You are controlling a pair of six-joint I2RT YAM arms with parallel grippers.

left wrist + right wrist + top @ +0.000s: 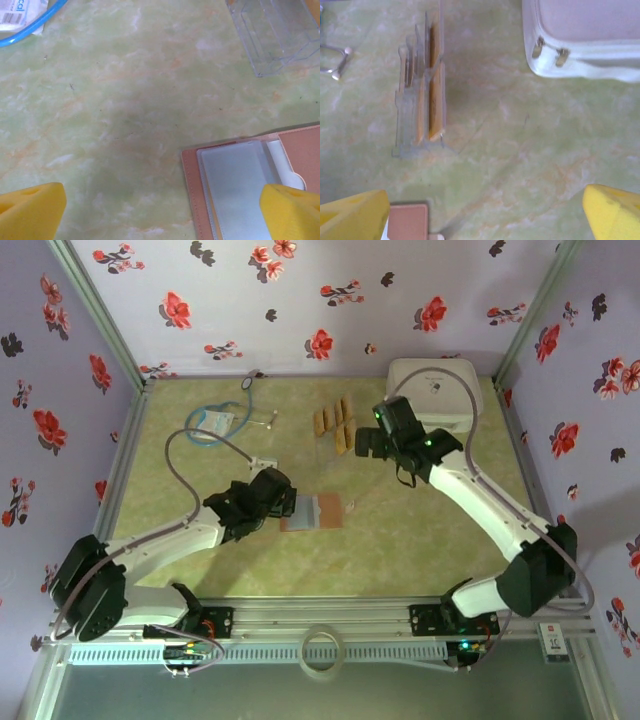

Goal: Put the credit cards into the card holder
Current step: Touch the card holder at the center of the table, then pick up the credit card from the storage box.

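overhead view down on table (420,540), wrist views close above it, both sharing card holder (235,180)

I record a robot test cell: flower-papered panel walls (300,300) on metal corner posts (97,310) close in beyond and beside my right gripper (484,212), a green marbled tabletop (125,100) lies under it, and an aluminium rail (330,616) bearing both arm bases (200,621) runs behind it.

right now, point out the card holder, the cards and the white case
card holder (235,182), left wrist view, on its grey inner pocket
cards (437,105), right wrist view, on the rightmost card's tan face
white case (590,25), right wrist view, on its top panel
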